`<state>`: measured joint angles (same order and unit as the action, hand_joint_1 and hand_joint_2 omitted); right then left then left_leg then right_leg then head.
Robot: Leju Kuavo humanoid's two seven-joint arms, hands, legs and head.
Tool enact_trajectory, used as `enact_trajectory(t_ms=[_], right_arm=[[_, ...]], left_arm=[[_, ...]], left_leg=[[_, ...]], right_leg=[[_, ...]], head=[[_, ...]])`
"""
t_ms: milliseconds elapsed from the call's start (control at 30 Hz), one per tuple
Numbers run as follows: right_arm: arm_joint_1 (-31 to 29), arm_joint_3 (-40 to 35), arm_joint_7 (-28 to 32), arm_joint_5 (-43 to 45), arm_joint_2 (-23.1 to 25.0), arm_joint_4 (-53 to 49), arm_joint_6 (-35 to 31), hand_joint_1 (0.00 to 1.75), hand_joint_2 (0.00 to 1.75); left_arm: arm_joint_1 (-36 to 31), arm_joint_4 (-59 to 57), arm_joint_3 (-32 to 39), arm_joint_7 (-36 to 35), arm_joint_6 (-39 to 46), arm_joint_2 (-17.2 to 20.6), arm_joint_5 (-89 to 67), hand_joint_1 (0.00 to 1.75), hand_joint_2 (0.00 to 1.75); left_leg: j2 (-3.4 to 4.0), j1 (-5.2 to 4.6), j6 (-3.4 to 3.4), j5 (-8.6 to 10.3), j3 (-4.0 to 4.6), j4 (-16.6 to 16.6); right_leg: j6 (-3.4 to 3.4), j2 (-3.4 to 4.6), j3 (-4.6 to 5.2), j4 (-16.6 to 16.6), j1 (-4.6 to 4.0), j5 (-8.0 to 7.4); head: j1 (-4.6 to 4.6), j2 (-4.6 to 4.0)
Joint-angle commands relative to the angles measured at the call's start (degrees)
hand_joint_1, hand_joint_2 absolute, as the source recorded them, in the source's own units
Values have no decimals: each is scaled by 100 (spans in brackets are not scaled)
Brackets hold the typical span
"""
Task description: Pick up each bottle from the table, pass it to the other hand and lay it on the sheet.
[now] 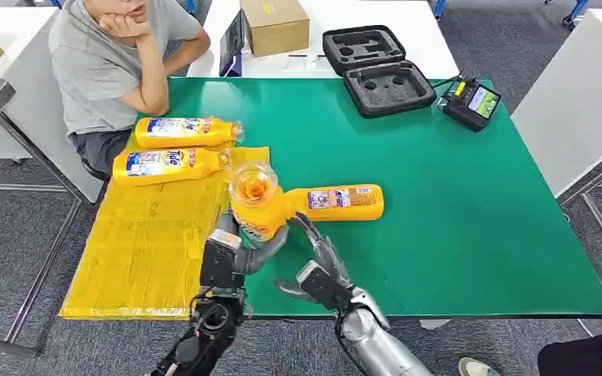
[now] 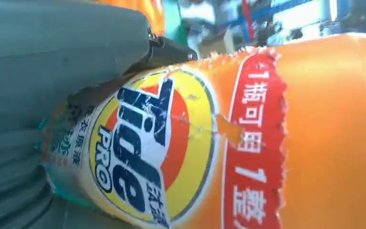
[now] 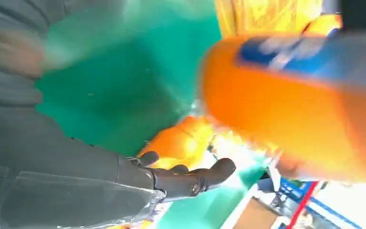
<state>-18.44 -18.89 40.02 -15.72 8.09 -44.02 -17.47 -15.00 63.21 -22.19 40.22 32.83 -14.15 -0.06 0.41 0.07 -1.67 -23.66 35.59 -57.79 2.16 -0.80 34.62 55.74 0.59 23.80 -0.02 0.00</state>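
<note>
Held bottle: orange, upright or nearly so, long axis running toward the head camera, so its clear round top faces the lens and the body is foreshortened below it. It sits about midway between the near and far edges of the green table mat, over the right edge of the yellow sheet.

Left hand grips the bottle from below and the side, grey fingers wrapped round the lower body. Left wrist view, close up: label of the same bottle with blue lettering on a yellow disc and a red band of white characters, the thumb pressed against it. None of that print reads from the head view.

Right hand is just right of the bottle, fingers spread and reaching up toward it, holding nothing; whether the fingertips touch the bottle I cannot tell. Right wrist view: dark fingers extended with nothing in them, orange bottle body blurred beyond them.

Table bottle: lying flat on the green mat, long axis left-right, its left end hidden behind the held bottle.

Two more bottles lie on the far end of the sheet, side by side, long axes left-right, necks pointing right.

Beyond: a seated person at the far left corner, open black foam case, cardboard box, small black device.
</note>
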Motion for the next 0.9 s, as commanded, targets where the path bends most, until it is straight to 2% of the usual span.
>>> enact_trajectory(t_ms=[33, 100, 200, 300, 600, 667, 800, 900], right_arm=[[99, 159, -2, 80, -84, 70, 116, 0, 175], [111, 131, -2, 74, -53, 77, 164, 0, 175], [120, 123, -2, 86, -47, 70, 182, 0, 175], [130, 140, -2, 143, -36, 67, 250, 0, 175], [123, 140, -2, 159, -27, 72, 273, 0, 175], [115, 141, -2, 199, 6, 83, 339, 0, 175], [3, 42, -2, 207, 101, 201, 462, 0, 175], [-99, -58, -2, 272, 133, 269, 597, 0, 175]], left_arm=[[-461, -194, 110, -22, 171, 947, -331, 175, 175], [-693, -488, -36, -22, 329, 1223, -760, 175, 175], [-815, -688, -50, -22, 301, 1366, -936, 175, 175], [-1032, -1042, -25, -117, 275, 1676, -1255, 175, 175], [-1076, -1158, -52, -196, 234, 1726, -1352, 175, 175], [-1197, -1334, -70, -450, 149, 1957, -1544, 175, 175], [-1721, -1950, -330, -737, 662, 2613, -2909, 175, 175], [-2097, -2536, -552, -1277, 702, 2879, -3894, 175, 175]], left_leg=[[2, 4, 9, -5, -17, 5], [2, 5, 11, -7, -23, 3], [3, 6, 13, -9, -35, 5], [1, 3, 10, -2, -20, 6], [1, 2, 8, 0, -16, 3], [3, 3, 10, 0, -18, 4], [8, 6, 12, 2, -10, -1], [14, 11, 20, -3, -22, -4]], right_leg=[[-8, 8, -15, -3, -4, 4], [-9, 9, -20, -1, -4, 7], [-11, 13, -31, -2, -4, 9], [-9, 8, -18, -1, -2, 3], [-6, 5, -12, 1, 0, 4], [-7, 8, -15, -1, -1, 4], [-10, 13, -7, 4, -4, 1], [-17, 24, -13, 11, -9, 5]], head=[[0, 0], [0, 0], [4, 0], [2, 0], [0, 0], [2, 0], [2, 0], [2, 0]])
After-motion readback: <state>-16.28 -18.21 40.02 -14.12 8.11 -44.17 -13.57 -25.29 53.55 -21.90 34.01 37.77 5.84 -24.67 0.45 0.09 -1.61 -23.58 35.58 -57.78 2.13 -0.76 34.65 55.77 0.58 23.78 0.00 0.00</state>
